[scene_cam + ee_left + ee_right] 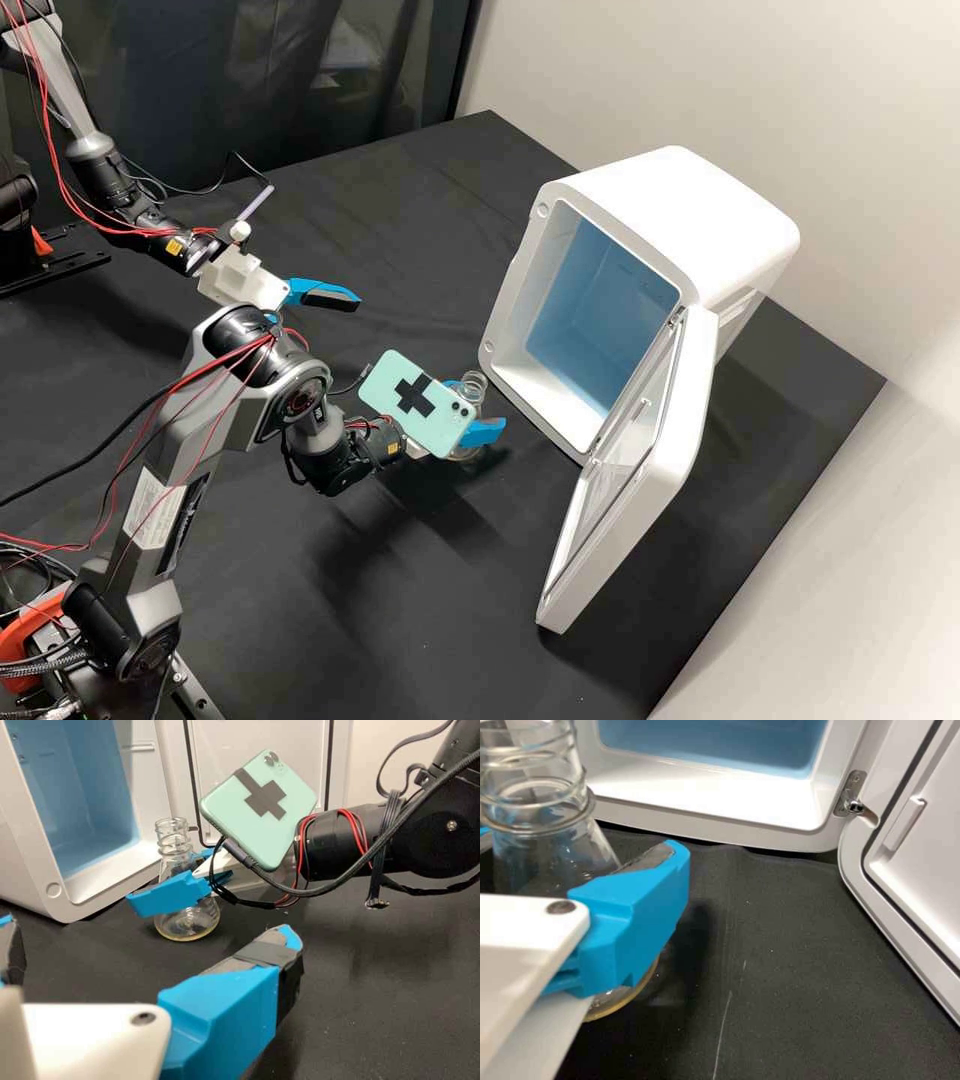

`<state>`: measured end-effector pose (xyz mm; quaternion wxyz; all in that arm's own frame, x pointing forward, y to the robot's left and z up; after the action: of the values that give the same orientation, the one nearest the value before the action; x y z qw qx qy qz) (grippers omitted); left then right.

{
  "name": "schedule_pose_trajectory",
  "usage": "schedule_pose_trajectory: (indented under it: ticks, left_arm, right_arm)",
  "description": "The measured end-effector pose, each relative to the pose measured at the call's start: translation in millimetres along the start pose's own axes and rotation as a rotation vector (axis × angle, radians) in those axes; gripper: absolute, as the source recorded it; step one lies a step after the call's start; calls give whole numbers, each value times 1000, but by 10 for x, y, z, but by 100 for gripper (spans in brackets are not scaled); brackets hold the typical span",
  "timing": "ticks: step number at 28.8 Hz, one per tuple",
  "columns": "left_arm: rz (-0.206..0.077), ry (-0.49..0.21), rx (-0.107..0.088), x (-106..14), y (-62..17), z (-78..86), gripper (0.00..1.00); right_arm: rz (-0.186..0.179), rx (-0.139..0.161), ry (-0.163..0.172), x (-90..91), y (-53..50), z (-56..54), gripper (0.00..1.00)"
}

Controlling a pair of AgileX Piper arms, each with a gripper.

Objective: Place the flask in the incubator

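Two arms stand over the black bench [400,620], and only one of them has something in its grip. Your right gripper [476,432] is closed on the flask [473,387]. One blue finger lies across the front of the glass body, low under the neck. The other finger is on the far side, so the glass sits tight between them.

The flask is clear and upright, with a threaded neck that is open at the top. It is outside the incubator [690,210], just beside the lower rim of the open mouth, on the side away from the door hinge. In the right wrist view the base looks to be on the cloth or just above it; I cannot say for sure if it touches.

The incubator is a white box with a pale blue inside, and its mouth faces the arms. Its door [640,470] is swung wide open to the side.

A mint green phone [415,400] with a black cross on its back is fixed on the wrist of the right arm, just behind the flask.

Your left gripper [335,297] is above the bench, behind the right arm and well apart from the incubator. Its fingers are spread wide and there is nothing between them.
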<state>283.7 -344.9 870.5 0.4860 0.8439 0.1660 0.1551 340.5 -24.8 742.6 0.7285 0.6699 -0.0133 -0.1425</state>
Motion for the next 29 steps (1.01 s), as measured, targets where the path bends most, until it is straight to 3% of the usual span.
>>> schedule_pose_trajectory:
  ticks: [11, 18, 25, 29]
  left_arm:
    - [18, -4, -1, -22, 51, 11, 100]
    - [18, -4, -1, -22, 51, 11, 100]
    - [18, -4, -1, -22, 51, 11, 100]
    - [18, -4, -1, -22, 51, 11, 100]
  right_arm:
    - [11, 5, -7, -10, 44, 17, 0]
    - [53, 29, -29, -31, 228, 72, 0]
    - [111, 50, -14, -16, 452, 13, 0]
    - [146, 73, 11, -4, 574, -61, 0]
